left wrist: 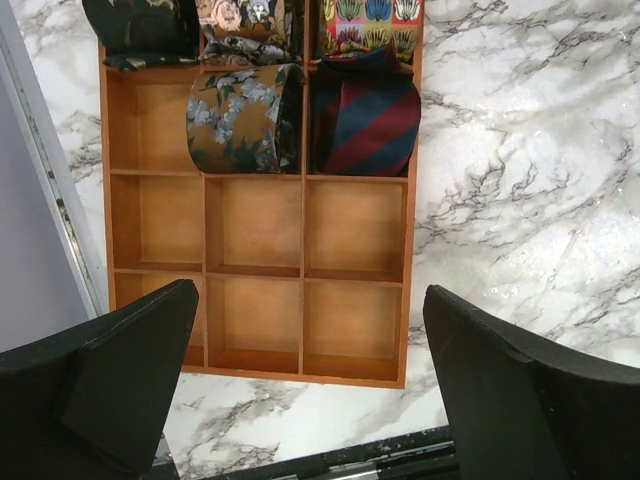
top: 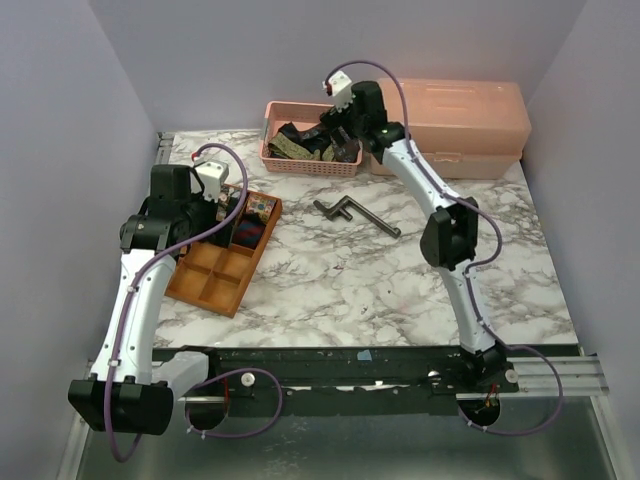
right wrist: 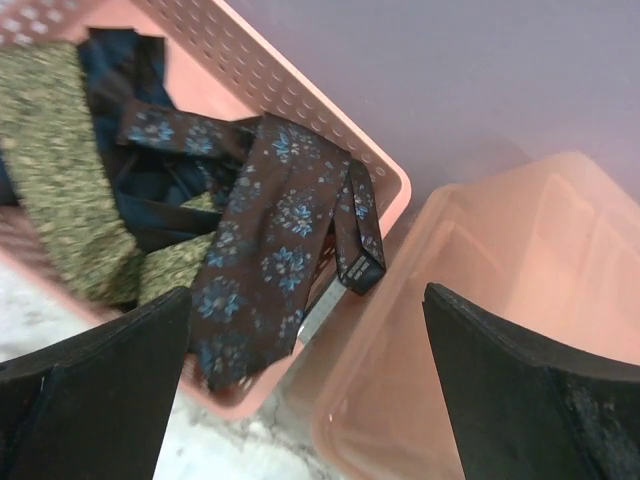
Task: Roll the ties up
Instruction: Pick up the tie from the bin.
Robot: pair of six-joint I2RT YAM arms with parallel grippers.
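Observation:
Loose ties lie heaped in the pink basket [top: 300, 166] at the back. In the right wrist view a brown tie with blue flowers [right wrist: 265, 260] drapes over the basket rim [right wrist: 300, 90], beside an olive-gold tie [right wrist: 60, 170] and a dark blue tie [right wrist: 150, 185]. My right gripper [right wrist: 308, 295] hovers open above that corner [top: 338, 128], holding nothing. Rolled ties fill the far cells of the wooden tray [left wrist: 355, 225]: a brown floral coil [left wrist: 245, 120] and a navy-red striped coil [left wrist: 365, 120] among them. My left gripper [left wrist: 310, 295] hangs open over the tray's empty near cells [top: 225, 205].
A pink lidded box [top: 460, 125] stands right of the basket, close under the right gripper [right wrist: 500, 260]. A grey crank-shaped bar [top: 355, 215] lies on the marble mid-table. The wooden tray [top: 215, 275] sits at the left, near the side wall.

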